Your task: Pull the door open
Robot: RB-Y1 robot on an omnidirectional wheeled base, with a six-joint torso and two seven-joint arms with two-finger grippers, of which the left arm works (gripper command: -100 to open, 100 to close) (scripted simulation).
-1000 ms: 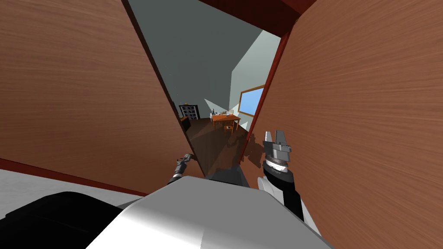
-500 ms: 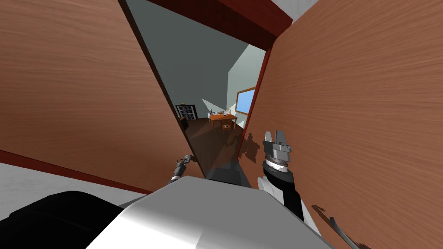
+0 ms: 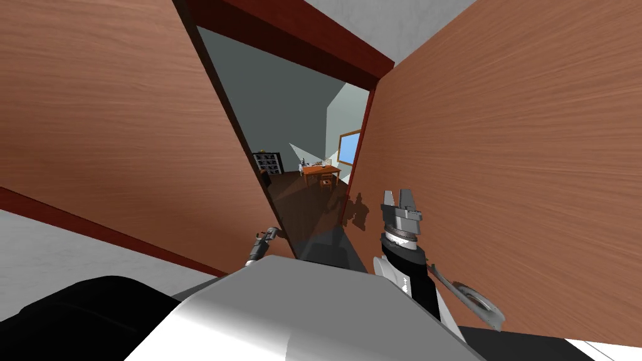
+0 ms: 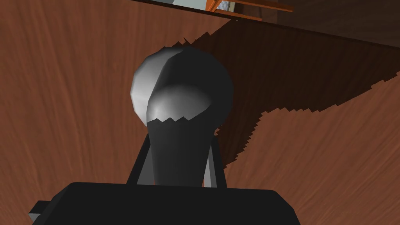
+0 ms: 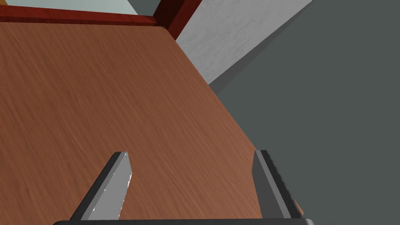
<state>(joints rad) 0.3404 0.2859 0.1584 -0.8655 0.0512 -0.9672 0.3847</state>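
Doorway (image 3: 285, 119): brown door (image 3: 125, 125) ajar, left pincer (image 4: 177, 148) clasping knob (image 4: 183, 82).

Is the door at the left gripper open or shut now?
Open, partly: beside the door a gap stands, and a desk shows through it. The left gripper is shut on its knob.

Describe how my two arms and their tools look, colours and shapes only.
Right tool: two thin, light grey blade fingers with dark edges on a grey box, above a silvery ringed wrist; the right forearm is black with white shells. Left tool: small, dark with grey parts, on a slim grey-and-dark left forearm; its body is a black block up close.
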